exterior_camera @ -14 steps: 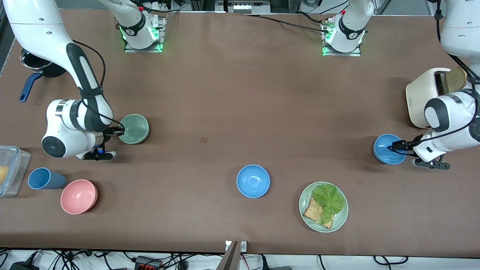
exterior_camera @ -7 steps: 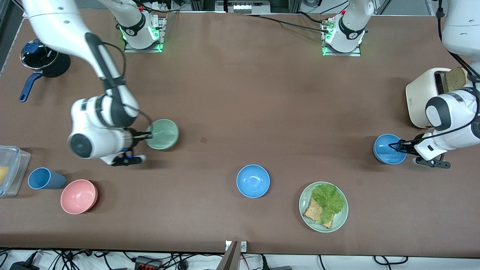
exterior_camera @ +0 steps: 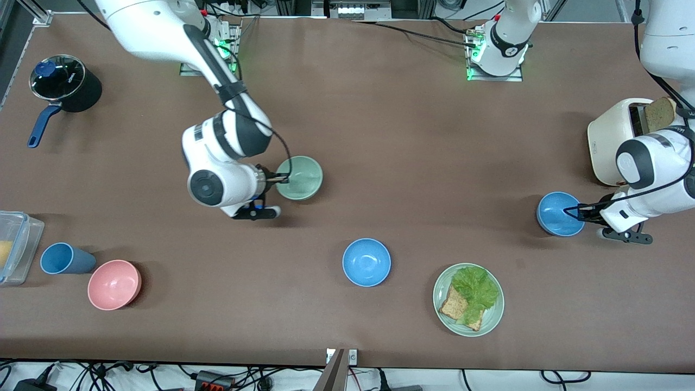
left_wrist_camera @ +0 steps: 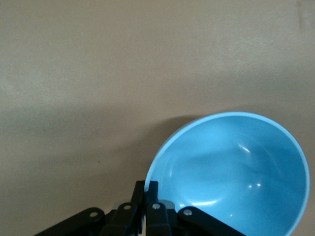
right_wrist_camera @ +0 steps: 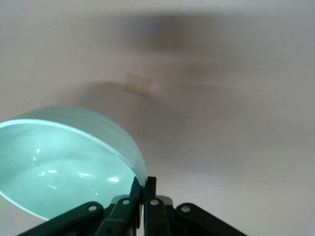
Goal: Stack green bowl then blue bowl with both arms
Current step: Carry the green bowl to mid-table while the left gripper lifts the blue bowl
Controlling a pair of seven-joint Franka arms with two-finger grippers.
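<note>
Right hand (exterior_camera: 283,177) pinches rim of matte sage green bowl (exterior_camera: 300,177), aloft over brown table (exterior_camera: 380,136). Left hand (exterior_camera: 576,210) pinches glossy blue bowl (exterior_camera: 559,214) rim at 3 o'clock.

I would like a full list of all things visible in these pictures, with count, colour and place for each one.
green bowl: 1, pale green, held by the rim above mid-table.
blue bowl: 1, sky blue, held by the rim at the left arm's end.
second blue bowl: 1, blue, mid-table, nearer the camera.
pink bowl: 1, pink, on the table by the blue cup.
blue cup: 1, blue, beside the pink bowl.
plate: 1, pale green, bearing bread and lettuce.
pot: 1, black, blue handle.
toaster: 1, cream, holding bread.
container: 1, clear, table edge.
right tool: shut on green bowl.
left tool: shut on blue bowl.
</note>
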